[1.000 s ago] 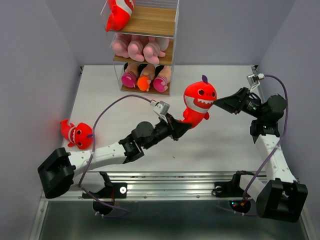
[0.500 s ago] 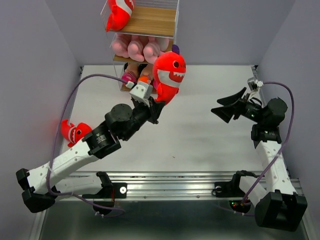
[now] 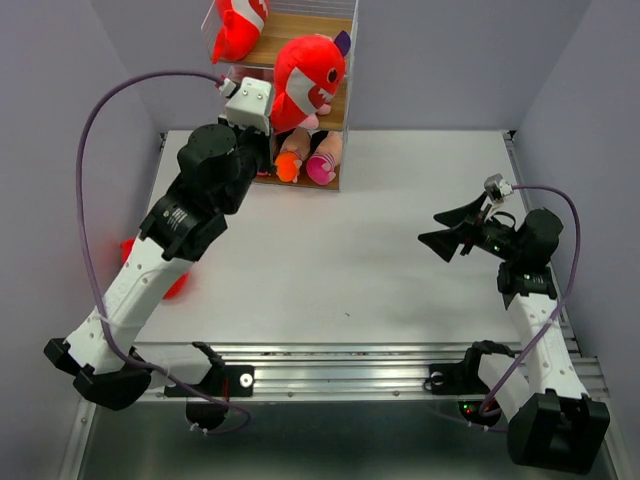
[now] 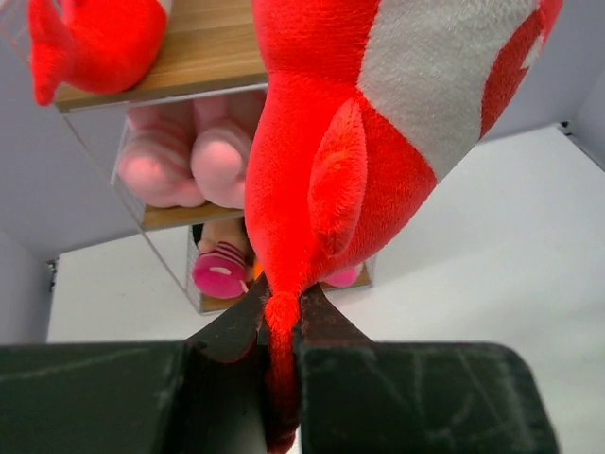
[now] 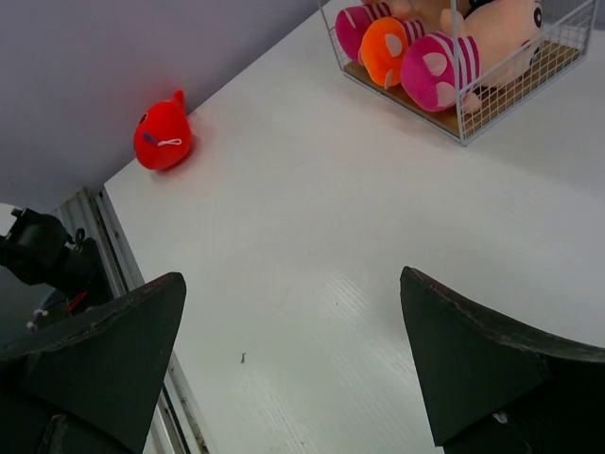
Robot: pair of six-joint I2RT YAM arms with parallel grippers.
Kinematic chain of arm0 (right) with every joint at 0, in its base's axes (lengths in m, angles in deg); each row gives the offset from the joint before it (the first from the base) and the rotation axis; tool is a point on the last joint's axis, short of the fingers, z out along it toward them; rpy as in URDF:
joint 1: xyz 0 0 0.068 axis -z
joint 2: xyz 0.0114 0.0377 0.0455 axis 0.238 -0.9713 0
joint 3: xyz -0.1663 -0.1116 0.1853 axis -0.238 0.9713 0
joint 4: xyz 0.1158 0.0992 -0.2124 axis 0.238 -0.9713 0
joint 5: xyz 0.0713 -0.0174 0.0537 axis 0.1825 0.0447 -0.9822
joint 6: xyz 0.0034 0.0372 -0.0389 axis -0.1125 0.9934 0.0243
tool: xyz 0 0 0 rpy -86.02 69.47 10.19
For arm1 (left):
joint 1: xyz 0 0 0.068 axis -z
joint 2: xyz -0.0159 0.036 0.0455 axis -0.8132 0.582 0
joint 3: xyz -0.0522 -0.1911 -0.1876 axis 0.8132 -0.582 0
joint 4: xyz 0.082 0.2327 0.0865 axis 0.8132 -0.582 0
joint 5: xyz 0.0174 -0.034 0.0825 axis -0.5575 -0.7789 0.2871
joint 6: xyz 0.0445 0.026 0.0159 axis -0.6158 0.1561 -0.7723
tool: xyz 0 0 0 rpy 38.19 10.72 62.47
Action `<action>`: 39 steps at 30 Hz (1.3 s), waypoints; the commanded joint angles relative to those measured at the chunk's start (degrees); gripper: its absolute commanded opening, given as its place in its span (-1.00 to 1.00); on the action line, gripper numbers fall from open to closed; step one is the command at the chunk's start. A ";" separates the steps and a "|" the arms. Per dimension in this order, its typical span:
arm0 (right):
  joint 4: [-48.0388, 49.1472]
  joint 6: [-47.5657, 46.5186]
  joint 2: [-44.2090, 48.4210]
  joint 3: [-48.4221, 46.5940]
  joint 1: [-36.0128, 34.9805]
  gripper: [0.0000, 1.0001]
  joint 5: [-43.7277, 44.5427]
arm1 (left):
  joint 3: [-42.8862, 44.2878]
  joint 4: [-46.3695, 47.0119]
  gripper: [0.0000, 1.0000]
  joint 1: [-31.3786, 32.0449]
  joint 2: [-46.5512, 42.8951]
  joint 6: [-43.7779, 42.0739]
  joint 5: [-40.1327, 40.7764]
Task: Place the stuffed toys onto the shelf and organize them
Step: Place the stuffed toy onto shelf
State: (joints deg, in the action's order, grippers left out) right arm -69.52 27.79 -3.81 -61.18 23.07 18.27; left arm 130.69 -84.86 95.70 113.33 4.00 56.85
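Grey walls close in a white table (image 3: 380,280), and the shelf (image 3: 320,35) stands at its far edge, left of centre. Your left arm reaches long from its base at the near-left corner — links rising steeply, wrist lifted to the height of the top board. Your left gripper (image 4: 282,305) is pinched tight on the tail of a red shark (image 3: 305,75). The shark's body stands out ahead of the fingers, right in front of the right half of the top tier. Whether it touches the board you cannot tell.

A second shark (image 3: 238,25) lies at the left end of that top board. Pink plush toys (image 4: 189,161) fill the middle tier. Toys with pink and orange soles (image 5: 430,57) lie in the bottom tier, feet toward the near edge. A third shark (image 5: 163,137) lies on the table near its left edge, partly hidden behind the left forearm in the overhead view.

Your right arm stands by the right edge, elbow bent and forearm pointing left — your right gripper (image 3: 430,228) hovers above the table with its jaws spread wide and empty, well apart from the shelf.
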 commanded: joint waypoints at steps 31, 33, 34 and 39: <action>0.32 -3.98 6.37 1.41 0.02 1.00 0.22 | 46.20 -1.76 -1.00 -16.51 36.45 13.05 -7.66; 0.32 -3.98 6.46 1.58 0.02 1.00 0.22 | 46.72 -1.40 -1.00 -16.43 37.24 13.75 -6.78; 0.32 -3.98 6.54 1.50 0.02 1.00 0.31 | 46.81 -1.05 -1.00 -16.43 37.42 13.93 -6.34; 0.32 -3.98 6.63 1.59 0.02 1.00 0.31 | 47.60 0.18 -1.00 -16.43 38.56 14.46 -3.97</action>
State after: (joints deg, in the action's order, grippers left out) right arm -70.02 24.49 1.91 -59.76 23.07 18.31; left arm 174.42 -90.57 79.20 152.61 17.11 50.16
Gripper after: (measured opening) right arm 0.998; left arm 0.147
